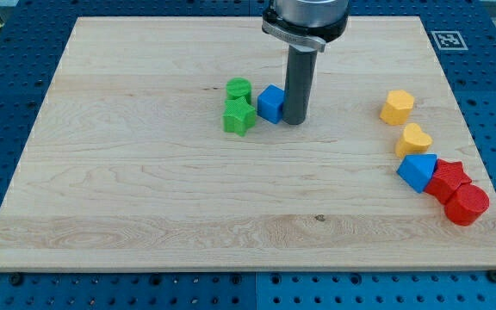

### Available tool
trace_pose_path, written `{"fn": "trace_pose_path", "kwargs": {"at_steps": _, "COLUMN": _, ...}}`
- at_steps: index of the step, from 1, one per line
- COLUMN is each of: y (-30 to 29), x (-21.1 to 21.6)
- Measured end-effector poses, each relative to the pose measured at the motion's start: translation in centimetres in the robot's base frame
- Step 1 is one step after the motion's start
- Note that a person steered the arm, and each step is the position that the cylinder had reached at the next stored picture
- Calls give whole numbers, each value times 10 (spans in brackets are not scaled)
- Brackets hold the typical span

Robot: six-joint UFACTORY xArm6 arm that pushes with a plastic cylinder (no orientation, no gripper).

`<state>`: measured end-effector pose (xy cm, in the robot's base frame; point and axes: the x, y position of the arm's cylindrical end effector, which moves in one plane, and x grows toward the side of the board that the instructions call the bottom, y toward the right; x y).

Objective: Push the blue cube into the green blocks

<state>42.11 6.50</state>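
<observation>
step: mid-push, nearly done | our tip (294, 121) = bare rod holding nothing, touching view's-right side of small blue cube (270, 103) | cube just beside green cylinder (238, 89) and green star block (239, 117) | next: guessing a short nudge toward view's left

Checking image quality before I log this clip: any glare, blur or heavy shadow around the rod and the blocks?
Camera view: even, soft light, no glare on the board; my tip, the blue cube and the green blocks look sharp, with only faint shadows.
</observation>
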Motion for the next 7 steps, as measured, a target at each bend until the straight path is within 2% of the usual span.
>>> {"fn": "trace_pose_path", "kwargs": {"at_steps": 1, "y": 36, "x": -8}}
{"fn": "trace_pose_path", "kwargs": {"at_steps": 2, "y": 39, "x": -34}}
{"fn": "trace_pose_path", "kwargs": {"at_steps": 3, "y": 39, "x": -34}}
{"fn": "trace_pose_path", "kwargs": {"at_steps": 7, "y": -11, "x": -20}}
